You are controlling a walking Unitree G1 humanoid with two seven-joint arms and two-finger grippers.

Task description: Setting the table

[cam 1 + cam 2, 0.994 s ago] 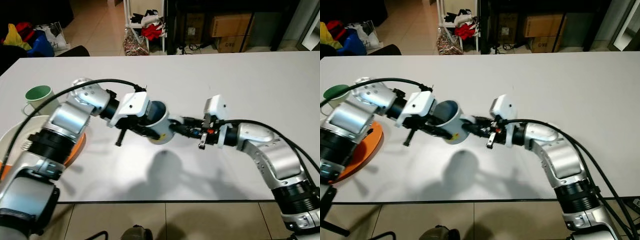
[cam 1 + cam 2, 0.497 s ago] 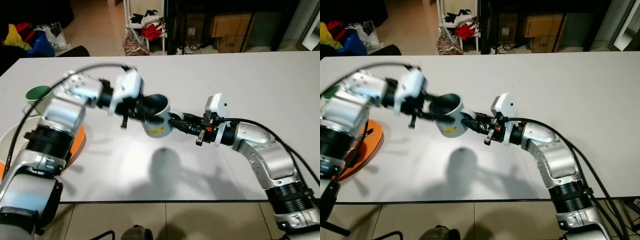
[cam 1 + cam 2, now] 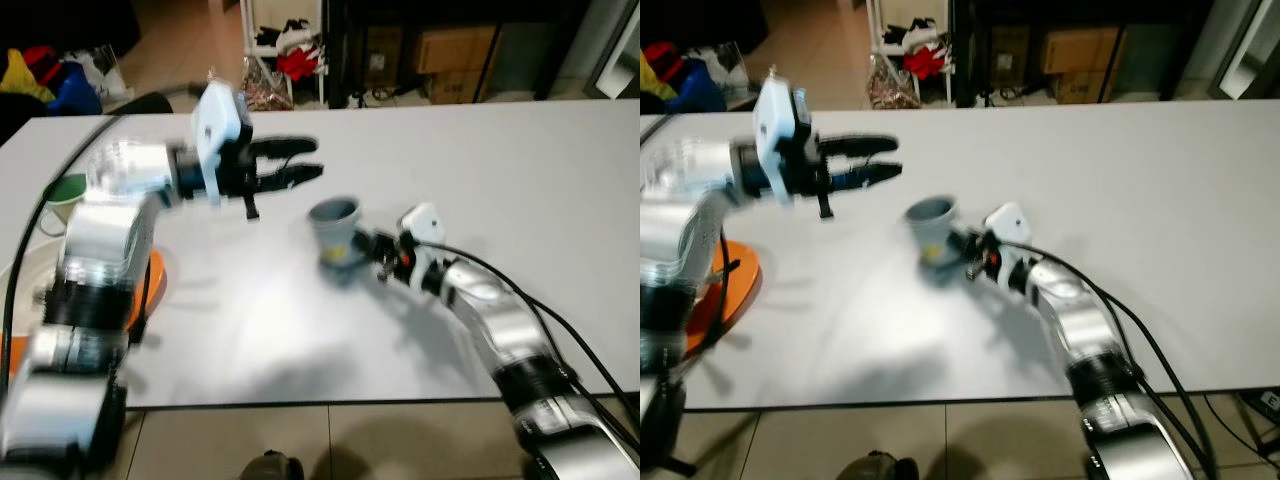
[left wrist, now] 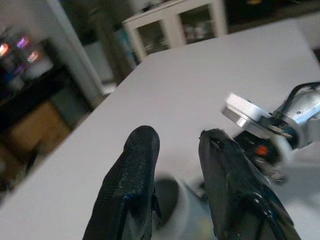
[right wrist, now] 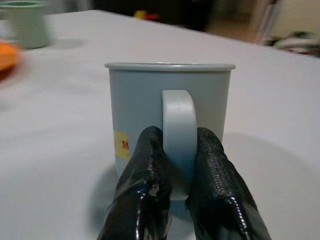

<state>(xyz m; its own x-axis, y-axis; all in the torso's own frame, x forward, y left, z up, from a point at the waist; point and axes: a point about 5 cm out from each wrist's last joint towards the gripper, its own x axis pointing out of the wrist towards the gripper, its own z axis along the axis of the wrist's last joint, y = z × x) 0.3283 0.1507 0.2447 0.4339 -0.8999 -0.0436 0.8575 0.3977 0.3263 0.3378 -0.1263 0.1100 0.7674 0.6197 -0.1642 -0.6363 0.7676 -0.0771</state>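
Right gripper (image 5: 174, 192): clenched on the handle of the pale blue-grey ceramic mug (image 5: 170, 112), one black finger on each side of the handle loop.
Mug: held upright just above the white table (image 3: 520, 190), straight ahead of the right fingertips; a small yellow label with red lettering showed low on its side.
Hard to make out: the head views were smeared by motion, so the right fingers against the mug (image 3: 335, 228) blurred into one dark patch, and the label text could not be read.
Right arm pose: silver forearm stretched low over the table, reaching in from the robot's right with the wrist pointing toward its left.
Left gripper (image 3: 300, 172): released, black fingers spread with a gap between them, raised above the table, up and to the left of the mug and apart from it.
Beyond the left arm: a green mug (image 3: 62, 195) and an orange plate (image 3: 155, 285), partly covered by the arm and cut off at the frame edge.
Change: a second ago both grippers held the mug tilted in the air; the left had since let go and pulled away, and the mug had come down close to the table.
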